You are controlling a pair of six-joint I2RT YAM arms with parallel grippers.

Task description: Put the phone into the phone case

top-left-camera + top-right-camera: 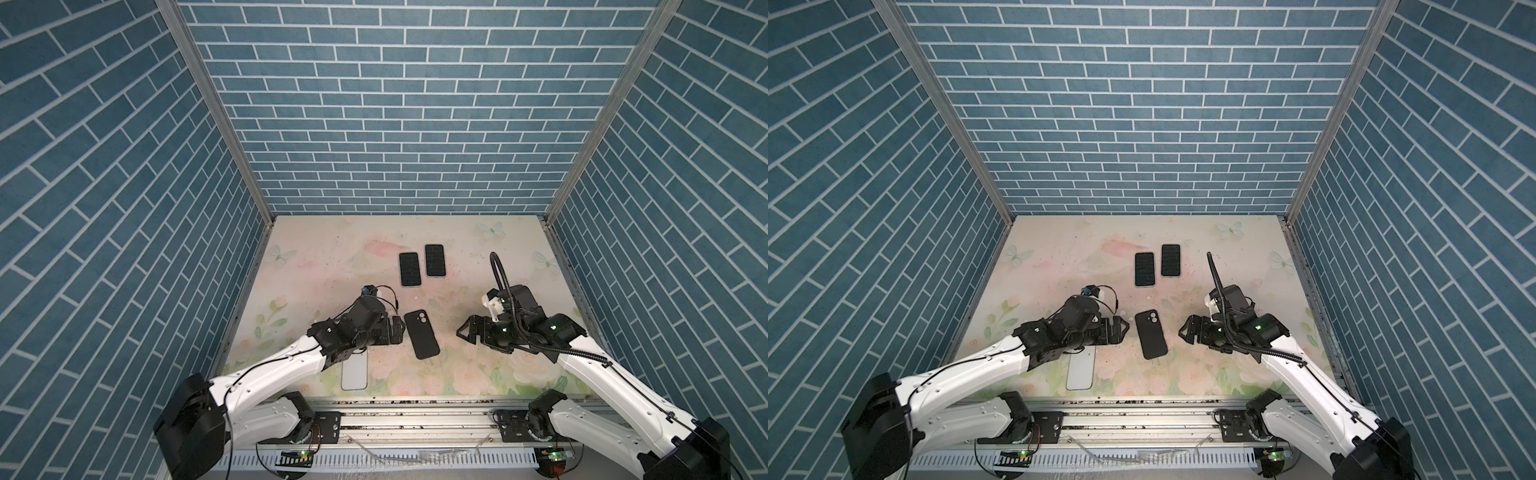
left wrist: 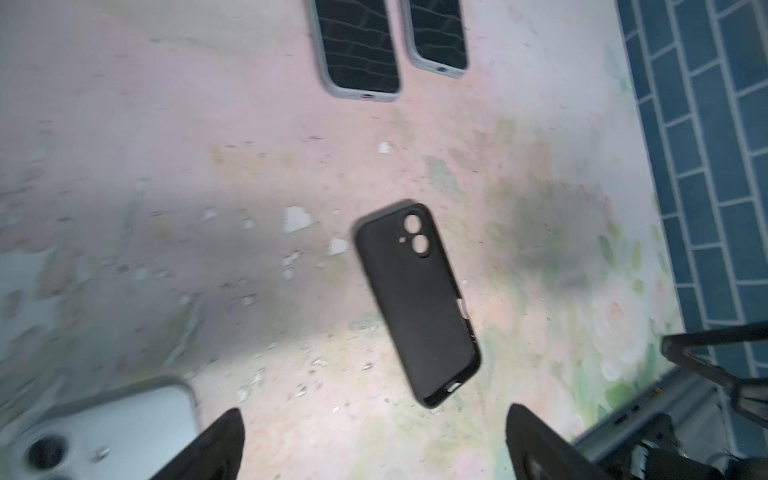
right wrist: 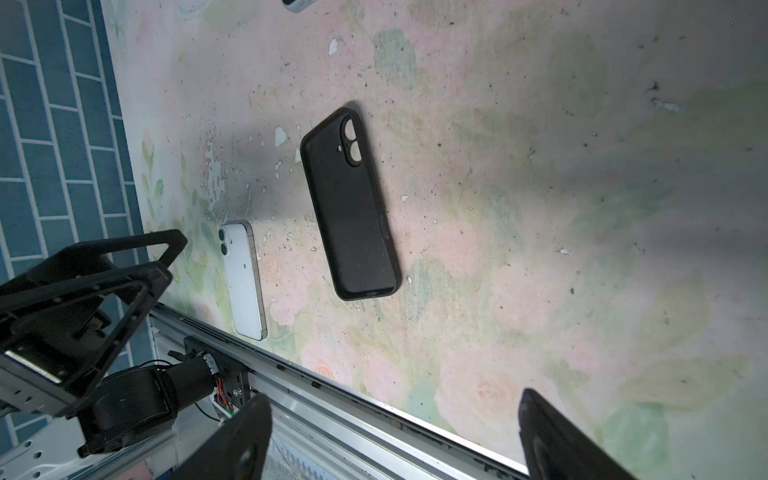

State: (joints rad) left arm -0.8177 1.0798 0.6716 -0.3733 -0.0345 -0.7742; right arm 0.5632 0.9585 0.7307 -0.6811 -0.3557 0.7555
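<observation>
— Black matte phone case (image 1: 422, 334), mid-surface (image 1: 332, 249): anything inside?
— Nothing; pale surface showing through its lens holes. White flat phone (image 3: 243, 280) back up near the front rail (image 1: 415, 411), half hidden under the left arm (image 1: 270, 370) in both top views.
— Hands?
— Left hand (image 2: 374, 415) and right hand (image 3: 392, 399) spread wide, empty, flanking the case.
— Behind?
— Two grey-rimmed cases (image 2: 365, 96) (image 2: 440, 71), each filled by a dark-screened phone (image 2: 357, 45).

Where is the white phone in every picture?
Top view: white phone near the front edge, partly under the left arm.
Top view: same spot.
Left wrist: at the picture's edge, blurred.
Right wrist: beside the metal rail.
Shared landmark: the black case beside it.
</observation>
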